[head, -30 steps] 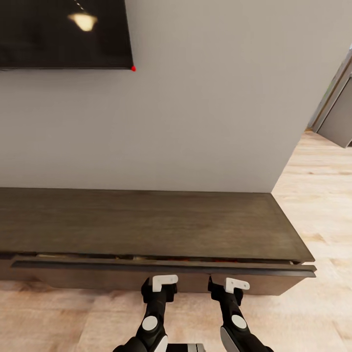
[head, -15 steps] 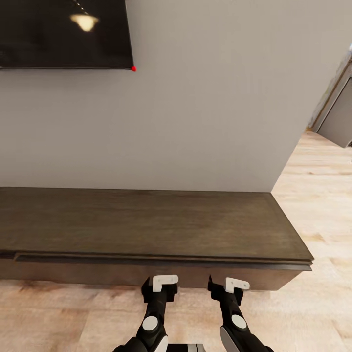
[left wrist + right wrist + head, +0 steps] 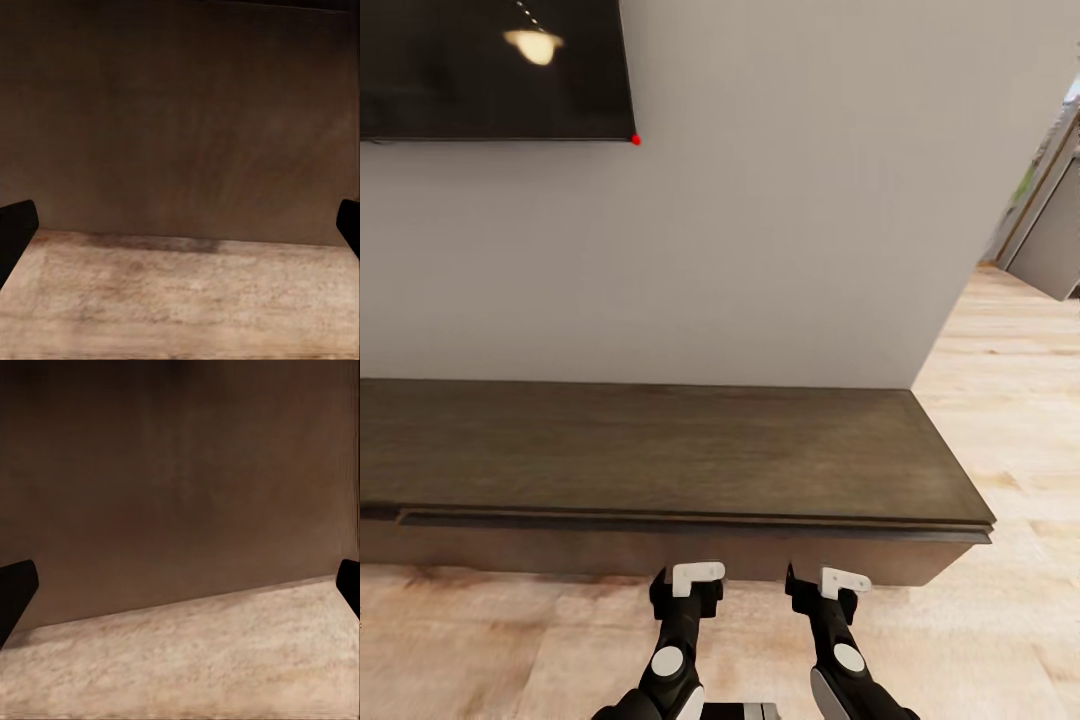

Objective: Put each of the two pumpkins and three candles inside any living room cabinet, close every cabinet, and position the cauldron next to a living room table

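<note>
Rigid, heavy, handleless cabinet [image 3: 660,460] drawer, best pushed flat; left gripper [image 3: 682,598] and right gripper [image 3: 822,598] wide open, empty.

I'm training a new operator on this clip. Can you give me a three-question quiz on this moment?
1. True or false: the cabinet drawer stands wide open.
2. What hangs on the wall above the cabinet? A) a mirror B) a dark screen C) a shelf
3. Fill in: both the left gripper and the right gripper have their jaws ____.

Key:
1. False; its front sits almost flush under the top.
2. B, the screen.
3. Open, with nothing between them.
</note>
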You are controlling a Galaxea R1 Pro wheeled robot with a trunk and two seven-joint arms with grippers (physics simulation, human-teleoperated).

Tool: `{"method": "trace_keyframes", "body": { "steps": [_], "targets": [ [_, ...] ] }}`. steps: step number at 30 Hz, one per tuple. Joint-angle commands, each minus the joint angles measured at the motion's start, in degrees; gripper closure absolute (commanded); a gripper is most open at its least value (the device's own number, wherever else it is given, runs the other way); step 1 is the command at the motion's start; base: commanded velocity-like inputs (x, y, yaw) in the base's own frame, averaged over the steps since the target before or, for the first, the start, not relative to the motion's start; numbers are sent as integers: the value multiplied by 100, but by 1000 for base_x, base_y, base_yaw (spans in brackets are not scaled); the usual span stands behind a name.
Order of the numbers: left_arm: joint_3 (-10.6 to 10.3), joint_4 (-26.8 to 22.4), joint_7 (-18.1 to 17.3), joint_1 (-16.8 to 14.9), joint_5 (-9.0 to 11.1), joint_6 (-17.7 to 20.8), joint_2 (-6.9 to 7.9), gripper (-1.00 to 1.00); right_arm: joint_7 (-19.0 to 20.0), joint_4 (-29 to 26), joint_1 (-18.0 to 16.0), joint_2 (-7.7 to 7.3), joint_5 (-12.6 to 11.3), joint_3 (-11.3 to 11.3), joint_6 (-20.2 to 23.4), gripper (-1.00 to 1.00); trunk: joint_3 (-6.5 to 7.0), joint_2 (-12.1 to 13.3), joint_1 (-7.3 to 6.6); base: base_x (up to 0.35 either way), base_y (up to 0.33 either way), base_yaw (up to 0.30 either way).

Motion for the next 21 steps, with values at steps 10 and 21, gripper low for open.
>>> {"method": "trace_keyframes", "body": {
  "steps": [10, 21],
  "targets": [
    [41, -64, 32, -5, 76, 176, 12, -100, -35, -28, -11, -14, -115, 24, 129, -100, -4, -2, -3, -308, 0, 0],
    [1215, -1408, 6, 30, 934, 3397, 30, -100, -42, -1449, 150, -24, -319, -731, 3052, -100, 50, 118, -69, -125, 4, 0]
  ]
}}
